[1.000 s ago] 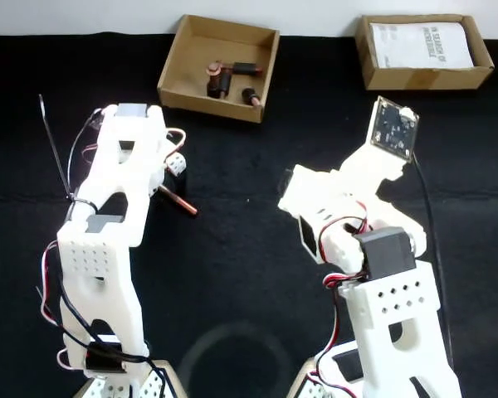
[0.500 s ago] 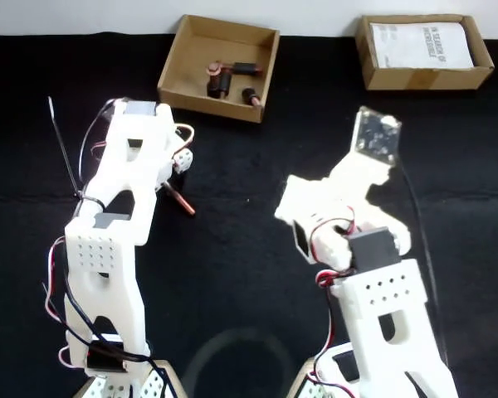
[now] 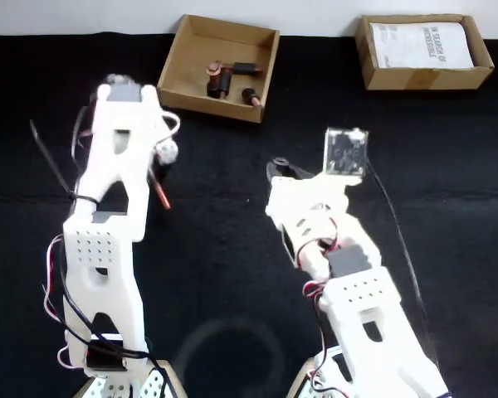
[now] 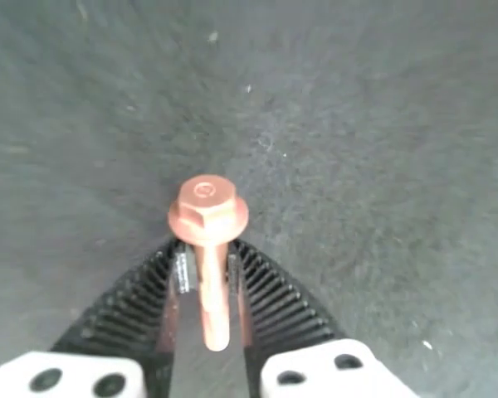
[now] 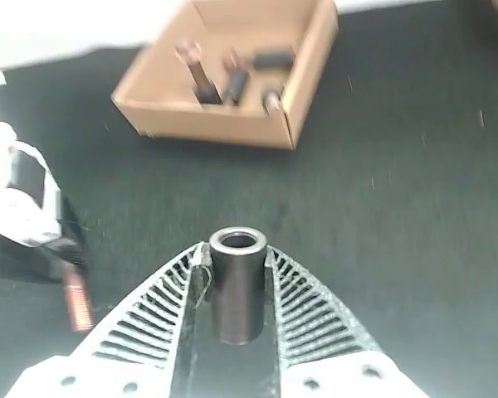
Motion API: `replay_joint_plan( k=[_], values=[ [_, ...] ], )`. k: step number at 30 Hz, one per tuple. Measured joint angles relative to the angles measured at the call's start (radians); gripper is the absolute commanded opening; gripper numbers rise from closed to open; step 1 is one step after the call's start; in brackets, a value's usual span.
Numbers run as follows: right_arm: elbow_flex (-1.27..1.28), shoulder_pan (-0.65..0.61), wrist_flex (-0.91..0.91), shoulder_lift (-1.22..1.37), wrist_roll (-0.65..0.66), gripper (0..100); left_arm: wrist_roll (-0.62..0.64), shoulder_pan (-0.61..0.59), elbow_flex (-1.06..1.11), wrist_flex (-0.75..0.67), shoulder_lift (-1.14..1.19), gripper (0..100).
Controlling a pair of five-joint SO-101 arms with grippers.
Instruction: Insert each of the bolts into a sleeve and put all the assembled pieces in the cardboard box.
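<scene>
**Two tools loaded, bolt and sleeve not yet joined**

Left tool (image 4: 206, 290) is clamped on the bolt (image 4: 207, 217), gripping the shank just under the head. In the high view the threaded end pokes out free, likely left bare for insertion. Right tool (image 5: 236, 269) is clamped on the sleeve (image 5: 237, 286), with the open bore facing out past the tips, probably to take the bolt. Both parts are held above the desk (image 3: 232, 240), well apart and not lined up. Insertion is the step in hand, and it will need the shank aligned with the bore. Farther back sits the cardboard box (image 3: 207, 104), with a few finished pieces (image 3: 222, 79) inside. At far right is a second box (image 3: 423, 80) holding a printed sheet.
</scene>
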Motion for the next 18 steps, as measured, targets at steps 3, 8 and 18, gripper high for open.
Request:
replay_joint_plan(
  k=[3,8,18],
  values=[
    [0.083,0.0,-0.195,0.0,0.069,0.6,-0.064,0.005,-0.169,0.074,0.0,1],
    [0.213,-0.021,-0.419,-0.031,0.107,0.6,-0.152,-0.006,-0.368,0.098,0.0,1],
    [0.46,-0.109,-0.687,-0.094,0.221,0.6,-0.315,0.026,-0.39,0.103,-0.129,1]
  ],
)
